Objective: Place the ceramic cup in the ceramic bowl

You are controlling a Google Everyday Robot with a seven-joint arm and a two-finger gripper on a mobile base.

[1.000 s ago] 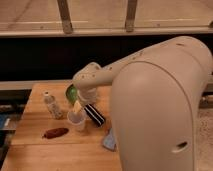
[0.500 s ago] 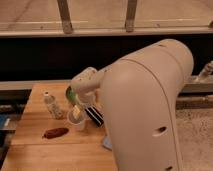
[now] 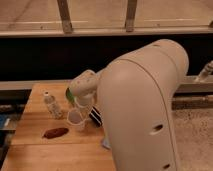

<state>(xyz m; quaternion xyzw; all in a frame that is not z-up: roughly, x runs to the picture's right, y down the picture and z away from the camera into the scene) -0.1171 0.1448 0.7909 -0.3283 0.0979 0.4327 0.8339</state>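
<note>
The ceramic cup [image 3: 76,120], small and pale, stands upright on the wooden table [image 3: 35,150] left of centre. My gripper [image 3: 83,107] hangs from the white wrist directly over the cup's rim and touches its top. Of the ceramic bowl [image 3: 68,94] only a sliver of green shows, just behind and to the left of the wrist; the arm hides the rest of it.
A clear plastic bottle [image 3: 52,105] with a white cap stands left of the cup. A brown oblong object [image 3: 55,132] lies in front of it. A dark object [image 3: 95,117] lies right of the cup. My bulky arm [image 3: 145,110] blocks the table's right half.
The arm has swung in and lowered, bringing the gripper down onto the cup's top. The wrist now covers most of the green bowl.
</note>
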